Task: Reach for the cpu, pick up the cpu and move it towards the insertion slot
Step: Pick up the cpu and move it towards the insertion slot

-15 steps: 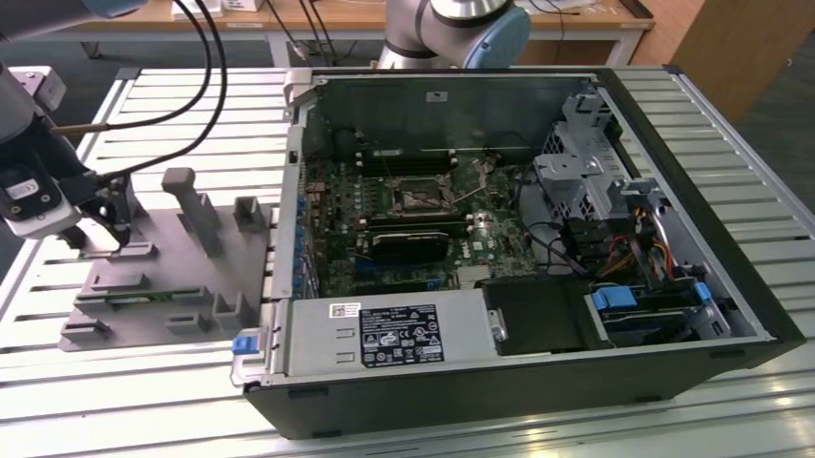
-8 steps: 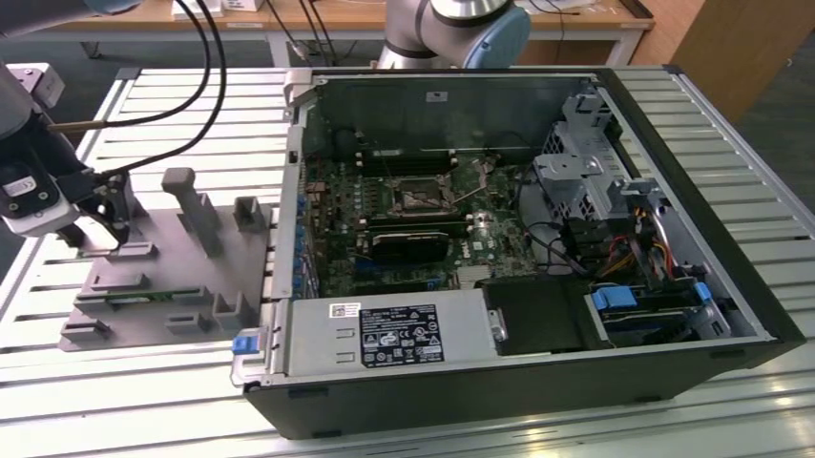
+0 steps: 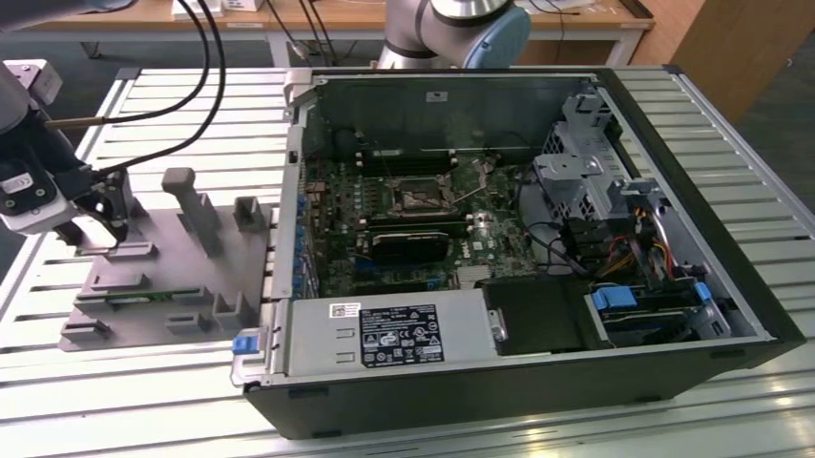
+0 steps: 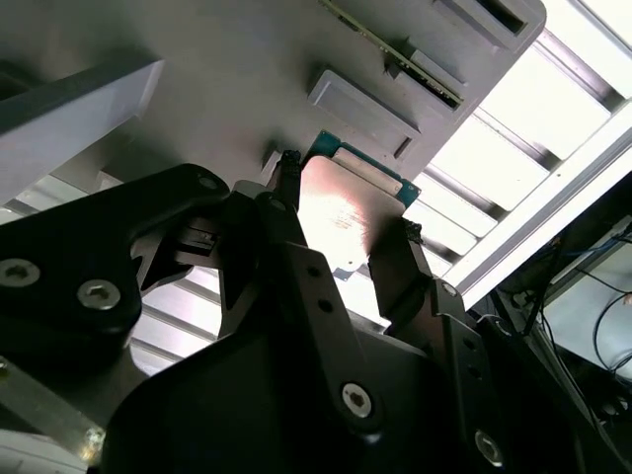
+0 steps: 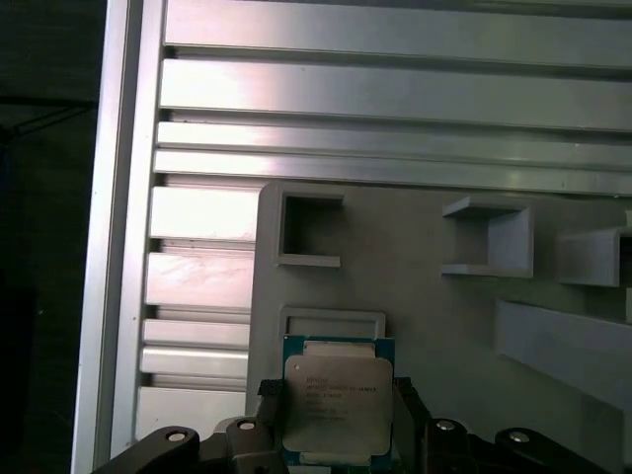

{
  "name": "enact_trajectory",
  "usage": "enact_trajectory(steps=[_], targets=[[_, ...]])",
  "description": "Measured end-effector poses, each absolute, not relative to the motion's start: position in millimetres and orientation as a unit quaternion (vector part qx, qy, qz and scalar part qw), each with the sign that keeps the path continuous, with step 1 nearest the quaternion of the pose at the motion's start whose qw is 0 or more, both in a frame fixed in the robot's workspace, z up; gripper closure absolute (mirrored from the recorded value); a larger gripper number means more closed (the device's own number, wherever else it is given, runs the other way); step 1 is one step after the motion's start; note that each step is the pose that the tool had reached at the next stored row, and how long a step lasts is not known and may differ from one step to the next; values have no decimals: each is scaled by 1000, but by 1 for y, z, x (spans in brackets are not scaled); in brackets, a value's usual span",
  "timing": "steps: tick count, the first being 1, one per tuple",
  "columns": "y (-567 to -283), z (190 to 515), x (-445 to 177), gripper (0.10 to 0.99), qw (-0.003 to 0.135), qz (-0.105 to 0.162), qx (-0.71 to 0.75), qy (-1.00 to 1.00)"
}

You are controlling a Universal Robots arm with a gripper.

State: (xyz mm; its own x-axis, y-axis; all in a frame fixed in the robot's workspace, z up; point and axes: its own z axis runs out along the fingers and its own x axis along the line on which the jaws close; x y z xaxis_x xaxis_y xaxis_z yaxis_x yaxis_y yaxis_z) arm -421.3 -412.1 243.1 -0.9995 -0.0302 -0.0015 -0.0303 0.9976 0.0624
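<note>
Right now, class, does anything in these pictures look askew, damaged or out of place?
Nothing stands out. The square, silver-topped cpu sits squarely between the jaws of the black gripper, over the grey plastic fixture plate. The open black computer case looks orderly inside.

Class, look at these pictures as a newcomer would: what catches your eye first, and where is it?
The open computer case dominates the exterior view, its green board and the insertion slot exposed. At the exterior view's left, the end effector hangs low over the grey fixture. In the first wrist view, the shiny cpu lies right at it.
</note>
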Motion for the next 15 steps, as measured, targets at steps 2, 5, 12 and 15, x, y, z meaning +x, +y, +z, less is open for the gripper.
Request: enact_trajectory(steps=[2,5,12,15], targets=[[-412,244,-421,557,0,31,-15,999],[-412,245,-421,557,0,31,-15,999],[-412,248,-421,557,0,31,-15,999],[-412,249,-421,557,0,31,-15,999]])
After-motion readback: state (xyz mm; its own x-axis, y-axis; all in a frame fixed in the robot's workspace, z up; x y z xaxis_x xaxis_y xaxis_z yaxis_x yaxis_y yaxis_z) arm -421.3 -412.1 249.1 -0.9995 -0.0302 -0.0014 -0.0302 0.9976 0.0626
